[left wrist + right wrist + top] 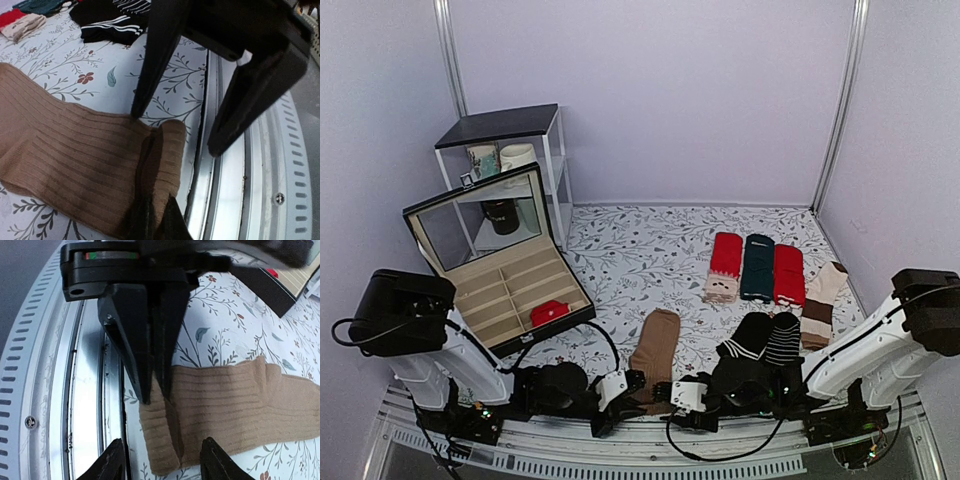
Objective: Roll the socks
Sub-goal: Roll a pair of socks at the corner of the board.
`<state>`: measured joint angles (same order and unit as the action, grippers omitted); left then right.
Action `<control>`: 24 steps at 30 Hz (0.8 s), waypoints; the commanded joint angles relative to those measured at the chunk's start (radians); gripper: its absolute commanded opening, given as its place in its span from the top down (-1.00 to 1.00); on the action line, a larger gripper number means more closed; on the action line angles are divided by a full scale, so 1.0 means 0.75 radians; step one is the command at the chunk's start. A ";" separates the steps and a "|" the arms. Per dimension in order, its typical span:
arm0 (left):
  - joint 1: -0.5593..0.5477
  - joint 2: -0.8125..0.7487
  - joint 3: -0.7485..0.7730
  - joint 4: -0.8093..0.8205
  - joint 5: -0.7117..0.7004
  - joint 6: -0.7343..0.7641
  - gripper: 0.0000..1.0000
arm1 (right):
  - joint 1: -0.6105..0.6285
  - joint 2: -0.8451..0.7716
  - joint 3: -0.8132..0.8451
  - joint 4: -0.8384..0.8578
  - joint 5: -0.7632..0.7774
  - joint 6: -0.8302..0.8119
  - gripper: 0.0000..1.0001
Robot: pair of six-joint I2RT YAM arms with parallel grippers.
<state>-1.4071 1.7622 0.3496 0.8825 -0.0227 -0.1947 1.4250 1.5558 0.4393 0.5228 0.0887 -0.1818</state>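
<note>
The left gripper has its jaws pressed together on the near end of the socks, pinching a small raised fold of the brown knit right at the near edge of the table. The right gripper faces it from the right, jaws apart, straddling the same end and clamping nothing. Beyond that fold the socks lie as a flat strip running away from the near edge, between the two arms. By my reading the roll is barely begun: one first tuck at the near end and the whole length left to wind. Other flat socks lie farther off on the right.
</note>
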 commanded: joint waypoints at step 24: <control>0.052 0.125 -0.016 -0.259 0.092 -0.057 1.00 | 0.047 0.206 0.166 -0.242 0.084 -0.002 1.00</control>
<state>-1.3830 1.7836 0.3588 0.9012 0.0277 -0.2253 1.4551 1.6699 0.5476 0.4118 0.1436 -0.2237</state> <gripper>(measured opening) 0.023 0.035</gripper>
